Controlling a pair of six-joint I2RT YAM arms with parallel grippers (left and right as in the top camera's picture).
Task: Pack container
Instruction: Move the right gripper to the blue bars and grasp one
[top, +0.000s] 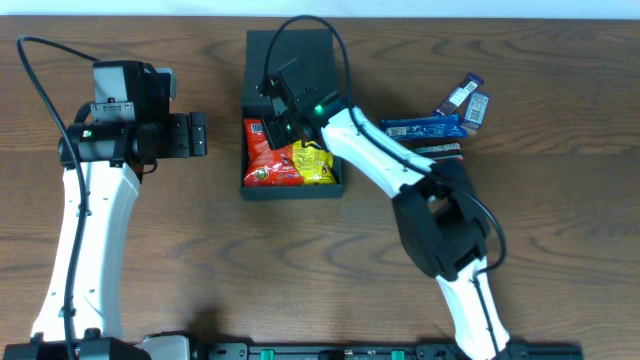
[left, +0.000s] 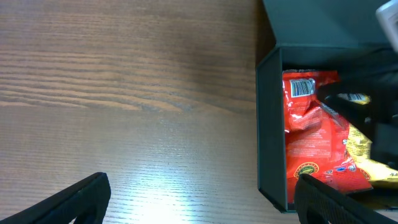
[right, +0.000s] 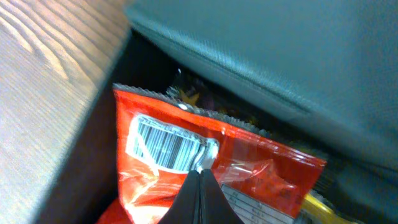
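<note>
The dark green-black container (top: 292, 190) lies open at the table's middle, its flap lid (top: 290, 55) folded back. Inside lie a red snack packet (top: 265, 165) and a yellow packet (top: 316, 165). My right gripper (top: 278, 125) is inside the box, its fingers (right: 200, 177) shut together with nothing visible between them, tips just over the red packet (right: 161, 149) near its barcode. My left gripper (top: 198, 135) is open and empty over bare table left of the box; its view shows the jaws (left: 202, 199), the box wall (left: 270, 124) and the red packet (left: 311, 137).
Right of the box lie a long blue packet (top: 425, 127), two small dark-blue packets (top: 466, 100) and a dark striped packet (top: 436, 150). The right arm reaches across them. Bare wood lies left of the box.
</note>
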